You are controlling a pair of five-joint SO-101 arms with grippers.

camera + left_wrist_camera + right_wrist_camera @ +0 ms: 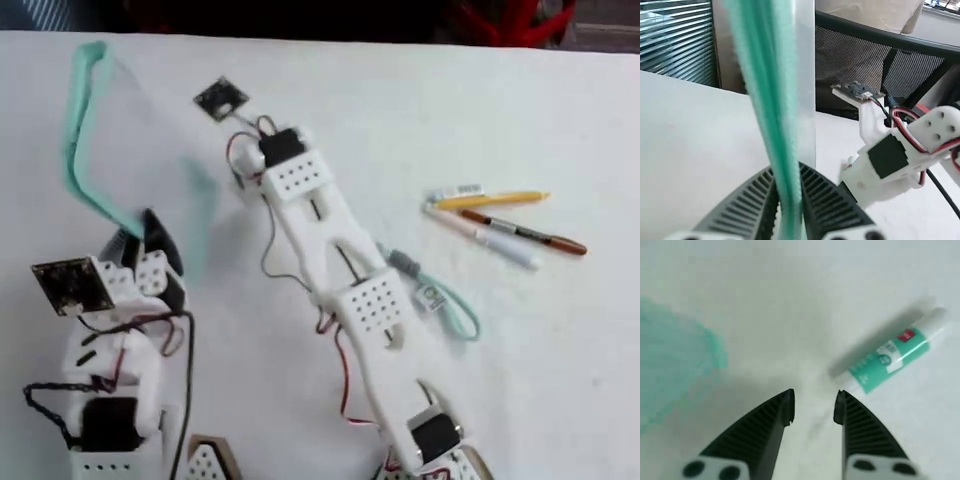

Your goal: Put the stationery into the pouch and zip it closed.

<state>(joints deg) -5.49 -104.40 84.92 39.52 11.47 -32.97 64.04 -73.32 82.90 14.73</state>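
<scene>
Pouch (120,150) first: I have it pinched by its green zip edge (771,100) in the left gripper (155,235), whose ribbed jaws are clamped tight on the strip in the left wrist view. In the high view that grip sits at the lower left. The clear pouch stands up from it toward the upper left of the frame. I judge I hold it this way so the mouth is lifted off the table (330,120) and steady for loading. Whether the mouth is actually open I cannot tell.

The right gripper (813,405) hangs over bare table with its jaws parted and nothing between them. Near one fingertip, but not touching it, lies a white and green glue stick (892,357). A blur of the pouch's green shows on the other side. The right arm (330,240) stretches diagonally across the centre of the high view, so its gripper sits between pouch and stick. I think it is well placed to take the stick.

Further out, at the right of the high view, three pens (500,222) lie together: one yellow, one white, one dark with a brown end. A teal loop (455,315) shows beside the right arm at the lower centre right, and I can't tell what it is. I see nothing inside the pouch, so zipping comes last.
</scene>
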